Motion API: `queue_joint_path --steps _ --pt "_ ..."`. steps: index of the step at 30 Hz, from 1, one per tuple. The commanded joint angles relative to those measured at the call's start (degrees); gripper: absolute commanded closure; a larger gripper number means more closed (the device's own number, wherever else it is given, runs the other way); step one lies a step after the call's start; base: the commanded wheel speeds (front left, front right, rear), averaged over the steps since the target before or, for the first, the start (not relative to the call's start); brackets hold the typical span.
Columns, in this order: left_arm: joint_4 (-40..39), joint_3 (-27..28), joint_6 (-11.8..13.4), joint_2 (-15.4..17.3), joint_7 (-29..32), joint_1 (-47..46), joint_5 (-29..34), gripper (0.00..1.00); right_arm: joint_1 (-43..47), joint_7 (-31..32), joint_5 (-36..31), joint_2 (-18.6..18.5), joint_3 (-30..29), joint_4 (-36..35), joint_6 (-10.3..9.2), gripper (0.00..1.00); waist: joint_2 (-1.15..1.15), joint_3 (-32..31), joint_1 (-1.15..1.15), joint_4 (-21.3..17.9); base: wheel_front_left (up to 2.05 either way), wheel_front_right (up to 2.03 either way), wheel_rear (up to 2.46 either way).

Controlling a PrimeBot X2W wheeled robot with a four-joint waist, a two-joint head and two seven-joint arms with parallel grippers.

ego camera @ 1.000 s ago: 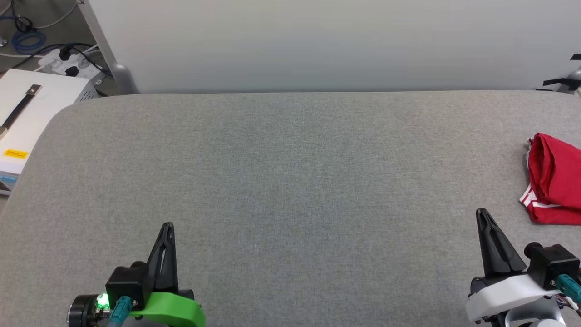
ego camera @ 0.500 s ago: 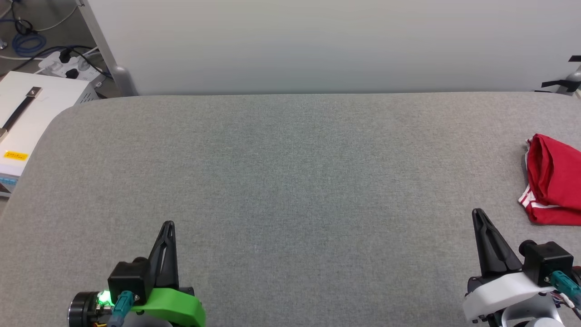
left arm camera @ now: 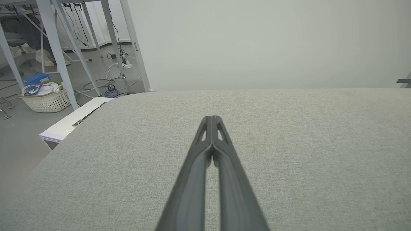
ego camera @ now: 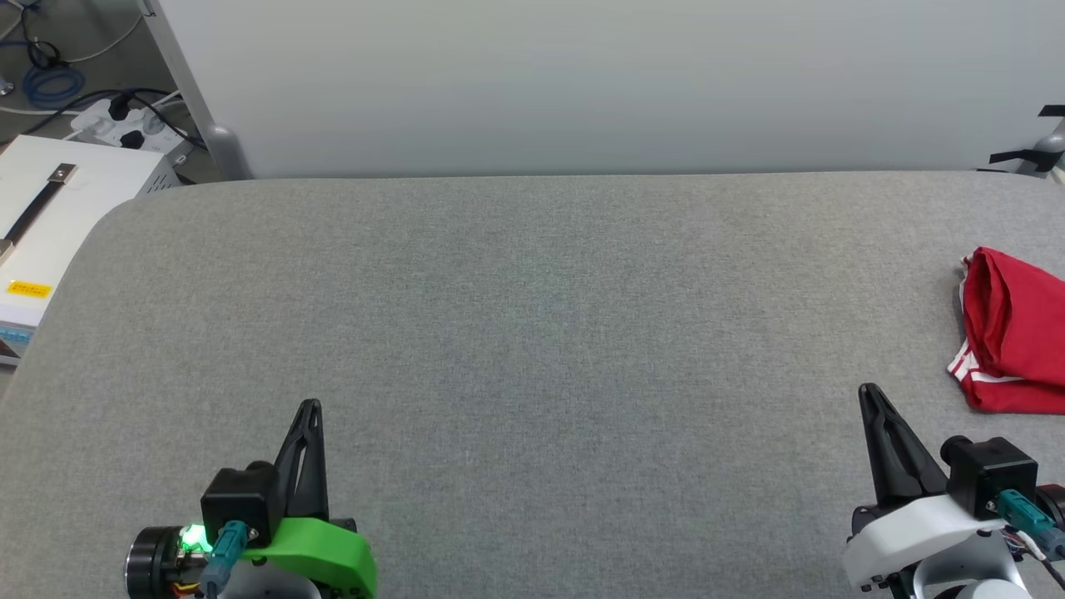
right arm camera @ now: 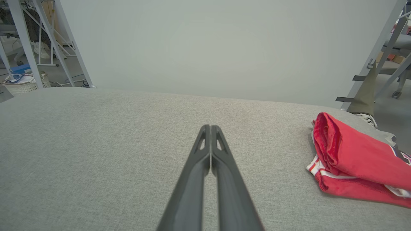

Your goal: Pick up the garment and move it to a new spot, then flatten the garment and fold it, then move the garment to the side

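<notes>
Over table | left gripper closed, forward | right gripper closed, near garment

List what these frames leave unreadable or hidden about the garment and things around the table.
Garment, head view: its right part is cut off by the picture's edge.
Lettering on it, right wrist view: only a scrap shows at the edge, unreadable.
Basket, left wrist view: contents too small to name.
Person's leg, right wrist view: the rest is hidden behind the panel.
</notes>
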Motion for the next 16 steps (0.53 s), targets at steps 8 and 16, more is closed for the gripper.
queue_joint_path --steps 8,16 --pt "-0.03 -0.06 0.46 -0.26 1.22 -1.45 0.76 1.00 -1.03 1.07 -1.13 0.57 0.04 -0.56 -0.02 1.00 0.00 -0.20 0.00 -0.05 0.00 0.00 0.00" --pt "-0.04 -0.06 0.54 -0.29 2.14 -1.81 1.01 1.00 -1.21 1.98 -1.78 0.88 0.08 -0.65 -0.03 1.00 0.00 -0.38 0.00 -0.10 0.00 0.00 0.00"
